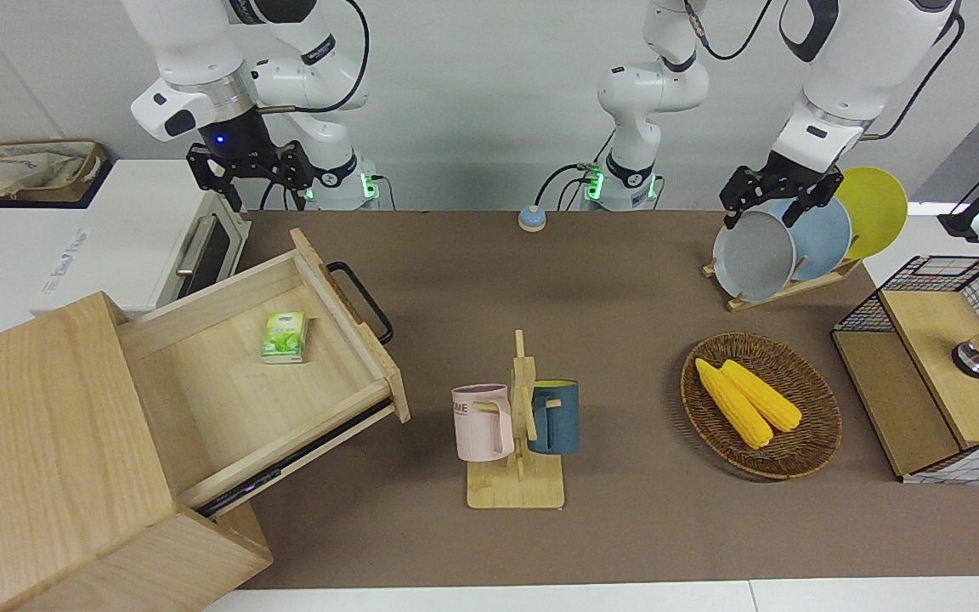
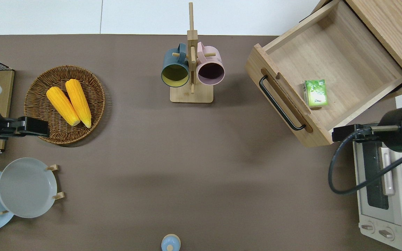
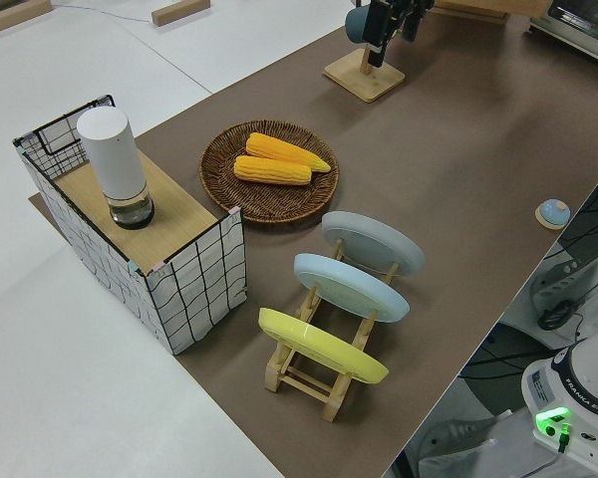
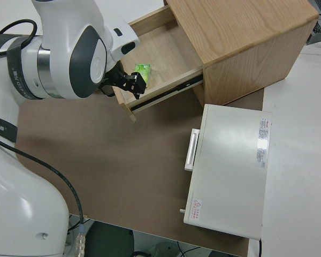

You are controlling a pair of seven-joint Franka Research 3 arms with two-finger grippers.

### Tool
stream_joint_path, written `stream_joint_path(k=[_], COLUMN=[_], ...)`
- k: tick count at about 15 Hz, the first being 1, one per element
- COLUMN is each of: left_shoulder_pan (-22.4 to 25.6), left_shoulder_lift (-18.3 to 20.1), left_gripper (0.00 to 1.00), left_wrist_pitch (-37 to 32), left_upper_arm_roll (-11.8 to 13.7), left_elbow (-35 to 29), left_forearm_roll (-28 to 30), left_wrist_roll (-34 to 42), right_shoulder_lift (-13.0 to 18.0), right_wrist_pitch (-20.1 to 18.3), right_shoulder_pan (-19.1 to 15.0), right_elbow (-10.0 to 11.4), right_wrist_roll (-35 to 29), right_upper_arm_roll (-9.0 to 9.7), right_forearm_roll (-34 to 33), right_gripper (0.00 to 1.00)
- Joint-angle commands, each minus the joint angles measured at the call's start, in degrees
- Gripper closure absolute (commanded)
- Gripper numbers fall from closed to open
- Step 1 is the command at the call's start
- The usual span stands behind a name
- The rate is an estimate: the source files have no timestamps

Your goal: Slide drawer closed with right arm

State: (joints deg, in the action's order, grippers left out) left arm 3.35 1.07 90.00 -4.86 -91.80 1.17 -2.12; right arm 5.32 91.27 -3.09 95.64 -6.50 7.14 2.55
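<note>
Robotics lab, two white arms [image 1: 200,68] bolted at a brown-matted table [image 1: 608,280], staged kitchen props, white walls

Left arm's end of the table: mesh box, corn and plates

A wire-mesh box [image 3: 184,284] with a wooden top carries an upright white cylinder [image 3: 110,149]; beside it, toward the right arm's end, a wicker basket [image 3: 219,164] holds two corn cobs [image 3: 272,171] lying side by side; nearer to the robots, a wooden plate rack [image 3: 314,383] holds three plates on edge, the yellow plate [image 3: 322,346] toward the left arm's end, then the light blue plate [image 3: 351,287], then the grey plate [image 3: 373,243]; a small blue knob [image 3: 553,212] sits near the robots' edge; far along, a wooden stand [image 3: 364,78] carries what may be a dark mug.
</note>
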Motion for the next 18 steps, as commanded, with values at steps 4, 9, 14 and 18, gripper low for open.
stream_joint_path(k=[4,9,14,18], left_shoulder_pan=[-0.27,-0.27,-0.36,-0.27], left_shoulder_lift=[0.42,0.51,0.51,0.42], left_gripper=[0.00,0.00,0.00,0.00], left_wrist_pitch=[-0.27,-0.27,-0.27,-0.27], left_upper_arm_roll=[0.20,0.20,0.20,0.20], left_elbow=[0.04,0.04,0.04,0.04], left_forearm_roll=[-0.73,-0.73,-0.73,-0.73], left_wrist_roll=[0.28,0.37,0.36,0.36], right_shoulder_lift=[1.19,1.19,1.19,1.19], right_wrist_pitch=[-2.15,-2.15,-2.32,-2.41], right_shoulder_pan=[1.33,1.42,1.42,2.30], right_elbow=[0.86,0.78,0.78,0.78], right_wrist_roll=[1.31,1.31,1.22,1.22], right_upper_arm_roll=[-1.25,-1.25,-1.25,-1.42], right_forearm_roll=[-0.88,-0.88,-0.96,-1.66], right_gripper=[0.009,0.009,0.009,0.009])
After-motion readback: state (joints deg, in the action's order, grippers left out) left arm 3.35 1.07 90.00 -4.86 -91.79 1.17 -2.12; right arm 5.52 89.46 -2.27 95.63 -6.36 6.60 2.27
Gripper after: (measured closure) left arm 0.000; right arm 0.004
